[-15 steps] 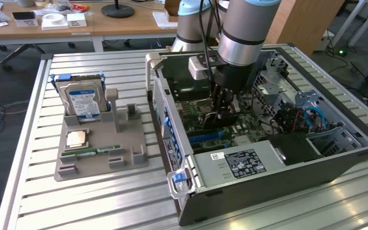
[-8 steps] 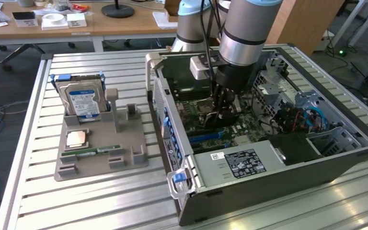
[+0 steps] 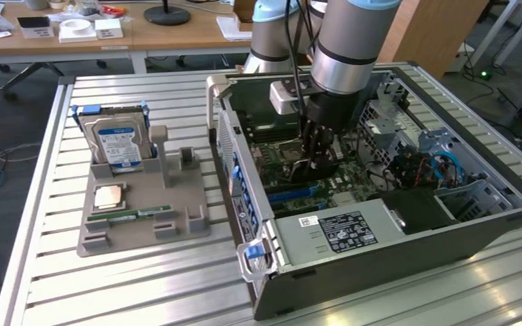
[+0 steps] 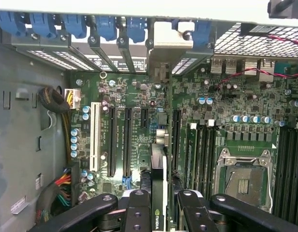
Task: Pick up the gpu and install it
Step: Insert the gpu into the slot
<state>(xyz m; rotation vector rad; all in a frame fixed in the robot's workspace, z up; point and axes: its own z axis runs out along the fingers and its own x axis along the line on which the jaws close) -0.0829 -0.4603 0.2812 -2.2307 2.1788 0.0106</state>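
- Exterior view: the arm reaches down into the open case (image 3: 379, 251), with the gripper (image 3: 320, 155) low over the motherboard (image 3: 288, 180). On the tray (image 3: 143, 227) at this view's left, the hard drive (image 3: 116, 144) stands in its holder.
- Wrist view: the gripper (image 4: 161, 212) is narrowed on the gpu (image 4: 158, 166), which it holds edge-on between the fingers (image 4: 137, 212), in line with the expansion slots (image 4: 112, 140).
- Judgement: pick-up is done and the card is inside the case. I cannot tell whether it is seated in a slot, so installation looks unfinished.
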